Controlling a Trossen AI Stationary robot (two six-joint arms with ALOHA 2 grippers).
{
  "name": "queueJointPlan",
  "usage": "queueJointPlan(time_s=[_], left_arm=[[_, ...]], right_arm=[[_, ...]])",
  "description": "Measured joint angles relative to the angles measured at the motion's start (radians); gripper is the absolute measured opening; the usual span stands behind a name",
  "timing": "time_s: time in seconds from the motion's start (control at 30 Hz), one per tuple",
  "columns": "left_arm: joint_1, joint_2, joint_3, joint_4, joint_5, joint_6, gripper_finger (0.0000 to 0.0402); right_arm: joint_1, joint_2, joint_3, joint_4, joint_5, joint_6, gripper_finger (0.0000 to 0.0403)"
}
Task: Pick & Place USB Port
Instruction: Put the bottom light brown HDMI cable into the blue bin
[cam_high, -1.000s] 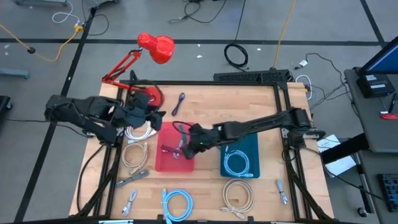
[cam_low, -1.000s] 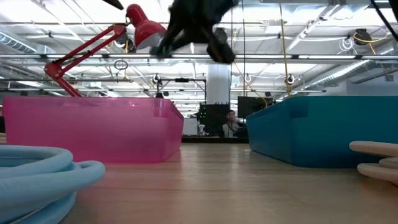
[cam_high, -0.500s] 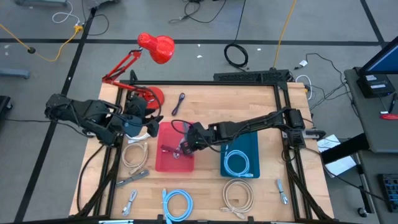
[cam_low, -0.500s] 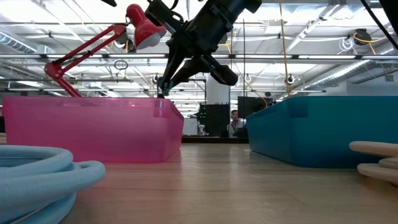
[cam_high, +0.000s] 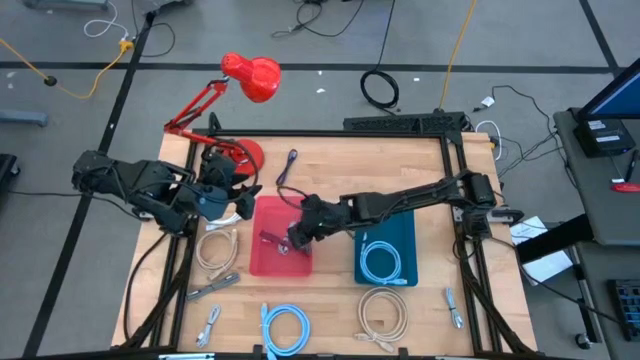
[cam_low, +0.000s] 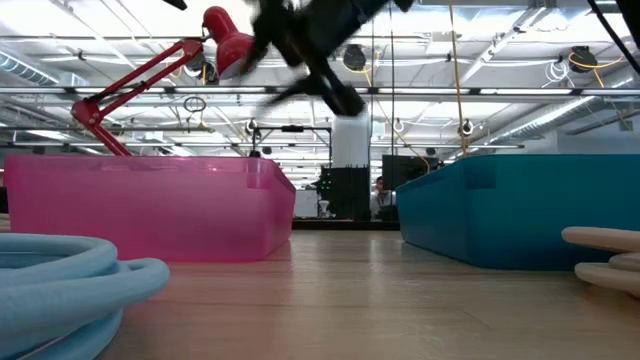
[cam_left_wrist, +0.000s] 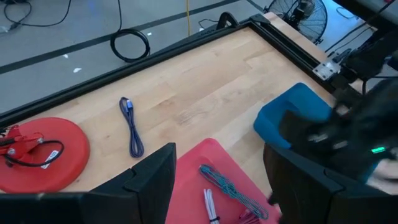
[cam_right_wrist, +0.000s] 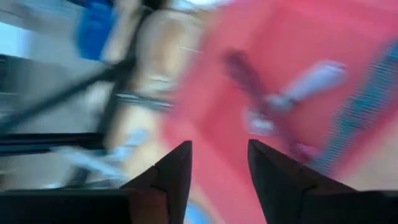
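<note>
The right gripper (cam_high: 297, 233) hung over the right half of the pink bin (cam_high: 262, 262), its arm stretched across the desk (cam_high: 340, 175) from the right side. In the right wrist view its two dark fingers (cam_right_wrist: 177, 171) stood apart with nothing between them, and beyond the fingertips lay the blurred pink floor of the bin with a pale plug and a dark cord on it. In the low view the same gripper (cam_low: 310, 50) showed as a dark smear above the rim of the pink bin, clear of its wall.

Inside the bin, just ahead of and below the right fingers, lay a small heap of cables (cam_left_wrist: 224, 186): a white plug, a green-and-blue braided cord and a reddish one. Which of them was the USB part could not be told. A blue USB cable (cam_high: 288, 165) lay loose on the bare wood, beyond the bin and well apart from both pairs of fingers.

The left gripper (cam_high: 240, 190) waited near the desk's left edge, just beside the red lamp base (cam_high: 240, 155). Its fingers (cam_left_wrist: 152, 180) were spread and empty, with the pink bin's far corner showing between them. The teal bin (cam_high: 388, 255) sat to the far side of the right fingers, a light-blue coil (cam_high: 381, 262) in it.
</note>
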Motion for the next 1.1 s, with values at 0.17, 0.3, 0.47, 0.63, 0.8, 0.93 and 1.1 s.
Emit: queueJointPlan(time_s=[0.17, 0.3, 0.47, 0.63, 0.8, 0.93, 1.1], left_arm=[[-0.006, 0.000, 0.000, 0.004, 0.001, 0.006, 0.0246], [-0.006, 0.000, 0.000, 0.009, 0.009, 0.010, 0.0246], [-0.005, 0.000, 0.000, 0.006, 0.053, 0.022, 0.0246], [-0.005, 0.004, 0.000, -0.044, 0.165, 0.051, 0.0246], [-0.006, 0.004, 0.000, -0.132, 0.232, 0.042, 0.0246], [-0.006, 0.003, 0.000, -0.164, 0.259, 0.032, 0.0246], [-0.006, 0.003, 0.000, -0.170, 0.299, 0.036, 0.0246]], right_arm=[[-0.003, -0.068, 0.000, 0.186, -0.025, -0.054, 0.0159], [0.006, -0.130, 0.000, 0.313, -0.031, -0.109, 0.0154], [0.034, -0.182, 0.000, 0.357, -0.036, -0.189, 0.0148], [0.074, -0.225, 0.000, 0.352, -0.117, -0.285, 0.0148], [0.121, -0.256, 0.000, 0.289, -0.189, -0.363, 0.0143], [0.161, -0.293, 0.000, 0.162, -0.210, -0.405, 0.0139], [0.206, -0.325, 0.001, -0.092, -0.184, -0.409, 0.0132]])
